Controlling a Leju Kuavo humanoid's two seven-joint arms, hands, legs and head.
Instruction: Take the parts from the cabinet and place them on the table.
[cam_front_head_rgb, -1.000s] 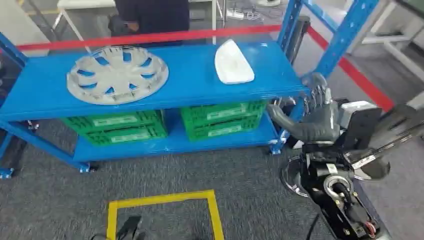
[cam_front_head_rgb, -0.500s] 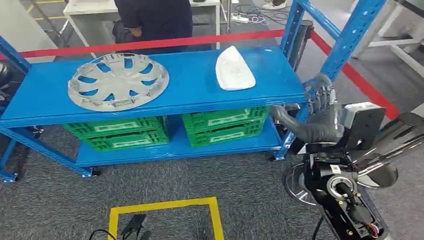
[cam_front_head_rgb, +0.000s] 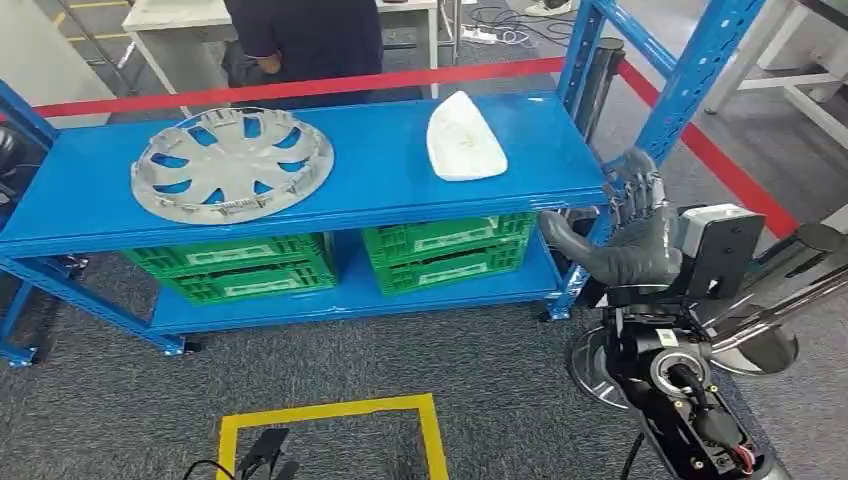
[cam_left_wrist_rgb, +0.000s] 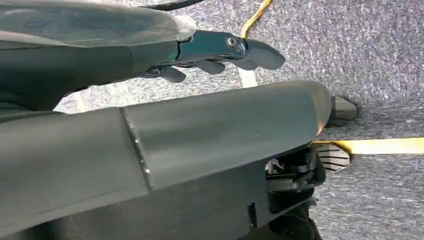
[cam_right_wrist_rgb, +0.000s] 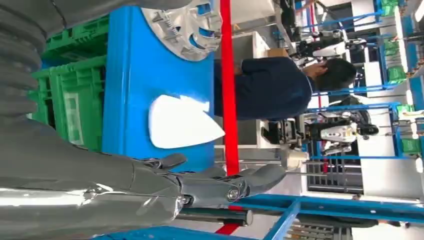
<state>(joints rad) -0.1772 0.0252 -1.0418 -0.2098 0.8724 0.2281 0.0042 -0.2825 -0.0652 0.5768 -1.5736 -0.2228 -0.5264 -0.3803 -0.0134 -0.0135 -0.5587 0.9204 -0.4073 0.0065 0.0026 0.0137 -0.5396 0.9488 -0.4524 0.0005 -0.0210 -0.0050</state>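
Note:
A silver wheel cover (cam_front_head_rgb: 232, 165) lies on the left of the blue cabinet's top shelf (cam_front_head_rgb: 380, 185). A white shell-shaped part (cam_front_head_rgb: 463, 140) lies on the shelf's right side. My right hand (cam_front_head_rgb: 625, 235) is raised just off the shelf's right end, lower than the white part, with fingers spread and nothing in it. In the right wrist view its fingers (cam_right_wrist_rgb: 220, 184) stretch out beside the white part (cam_right_wrist_rgb: 182, 122), apart from it, and the wheel cover (cam_right_wrist_rgb: 187, 27) lies farther along. My left hand (cam_left_wrist_rgb: 220, 50) hangs over the carpet, fingers loose and holding nothing.
Green crates (cam_front_head_rgb: 445, 245) fill the lower shelf. A person in dark clothes (cam_front_head_rgb: 305, 35) stands behind the cabinet beyond a red barrier tape (cam_front_head_rgb: 300, 85). A blue upright (cam_front_head_rgb: 690, 80) and a stanchion base (cam_front_head_rgb: 765, 350) stand at my right. A yellow tape square (cam_front_head_rgb: 325, 425) marks the floor.
The whole picture has shifted slightly, so the camera moved a little. My right hand stays open beside the shelf's right end; the parts have not moved.

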